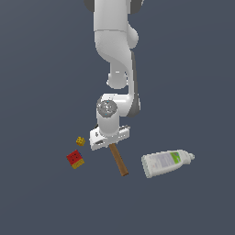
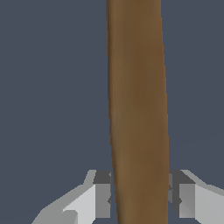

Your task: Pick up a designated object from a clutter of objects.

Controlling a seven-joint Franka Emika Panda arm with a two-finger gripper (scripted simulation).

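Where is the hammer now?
In the exterior view the hammer sits centre, its handle between the pincer's fingers, left of the white bottle.

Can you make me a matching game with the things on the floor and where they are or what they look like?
Things:
1. hammer
2. white bottle
3. red-and-yellow block
4. tiny yellow cube

Descriptions:
A. lying on its side, green label
B. brown handle between the gripper fingers
C. smallest, just above the block in the exterior view
D. farthest to the exterior view's left

Pairs: 1-B, 2-A, 3-D, 4-C

The dark floor (image 1: 41, 202) bears a hammer (image 1: 119, 160), bottle (image 1: 166, 163), block (image 1: 75, 159) (red-and-yellow) and cube (image 1: 80, 141).
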